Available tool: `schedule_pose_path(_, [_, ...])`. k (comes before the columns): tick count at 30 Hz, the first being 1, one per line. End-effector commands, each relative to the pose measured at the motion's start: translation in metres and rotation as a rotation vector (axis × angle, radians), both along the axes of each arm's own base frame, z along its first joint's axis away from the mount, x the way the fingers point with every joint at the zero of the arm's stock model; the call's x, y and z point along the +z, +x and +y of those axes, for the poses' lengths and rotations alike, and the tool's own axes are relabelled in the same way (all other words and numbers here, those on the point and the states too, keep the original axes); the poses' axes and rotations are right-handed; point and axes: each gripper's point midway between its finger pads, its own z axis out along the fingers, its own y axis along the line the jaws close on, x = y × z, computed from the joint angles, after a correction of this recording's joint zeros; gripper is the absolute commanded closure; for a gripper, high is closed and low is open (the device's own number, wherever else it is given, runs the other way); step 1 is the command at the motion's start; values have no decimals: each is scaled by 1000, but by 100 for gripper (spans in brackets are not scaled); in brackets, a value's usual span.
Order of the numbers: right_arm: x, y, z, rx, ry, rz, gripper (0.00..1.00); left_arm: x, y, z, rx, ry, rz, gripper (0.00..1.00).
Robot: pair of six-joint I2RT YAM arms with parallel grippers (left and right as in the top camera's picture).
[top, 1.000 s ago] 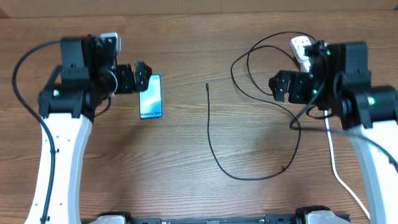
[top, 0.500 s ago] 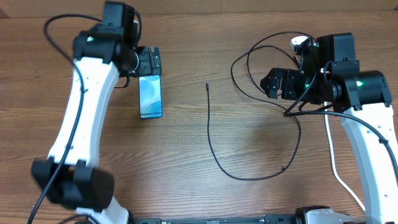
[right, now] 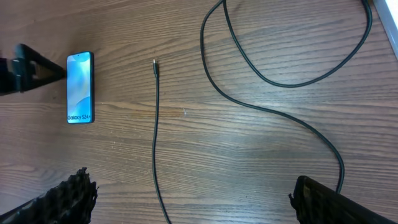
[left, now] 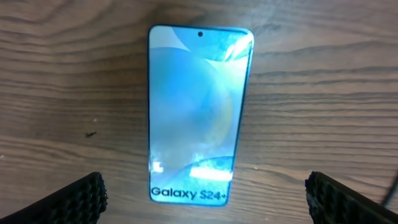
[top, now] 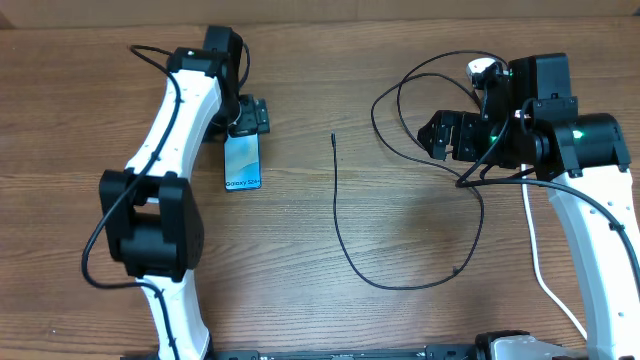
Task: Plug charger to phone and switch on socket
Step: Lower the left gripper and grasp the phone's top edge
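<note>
Left arm's swung right round since a second ago. It was crouched off to the left of the phone (top: 242, 160), and now it's stretched out over the table (top: 330, 300) with the left claw (top: 252, 117) hanging over the phone's far end. Right arm shuffled a bit too; phone and cable haven't budged.

Both claws are wide open and empty. Right claw (top: 438, 138) hovers over the loops of the charger cable (top: 337, 210) near the white socket (top: 481, 72), which is mostly hidden behind that arm.

What matters for the next bit, I reckon: the phone is straight below the left claw, flat on the wood, screen up. From the left wrist camera its long axis runs up the picture, and the two fingertips (left: 84, 199) sit out wide on either side of the "Galaxy" end. So closing would squeeze it across its narrow width, which is a decent lineup for pinning it. Can't tell how high the claw is, but nothing looks to be touching.

Cable's little tip (top: 333, 137) lies apart from the phone on its right, roughly midway between the two claws, and that loose stretch runs about parallel to the phone. My guess is the port's at the "Galaxy" end, nearest the robot. The tip already points away from the robot, so it mostly needs carrying over to that end.
</note>
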Motion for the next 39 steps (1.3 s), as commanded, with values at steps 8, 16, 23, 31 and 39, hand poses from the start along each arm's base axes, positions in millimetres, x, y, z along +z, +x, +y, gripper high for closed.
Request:
schedule_pose_path(8, [12, 3, 2, 7, 8, -35, 0, -46, 6, 2, -132, 6, 74, 4])
schedule_pose_path(16, [12, 3, 2, 7, 8, -35, 0, -70, 5, 3, -147, 11, 111, 3])
schedule_pose_path(23, [12, 3, 2, 7, 8, -35, 0, -81, 3, 8, -164, 42, 136, 1])
schedule_pose_path(31, [12, 3, 2, 7, 8, -35, 0, -89, -3, 9, -172, 45, 158, 2])
schedule_pose_path(39, [12, 3, 2, 7, 8, -35, 0, -91, -4, 10, -169, 47, 160, 3])
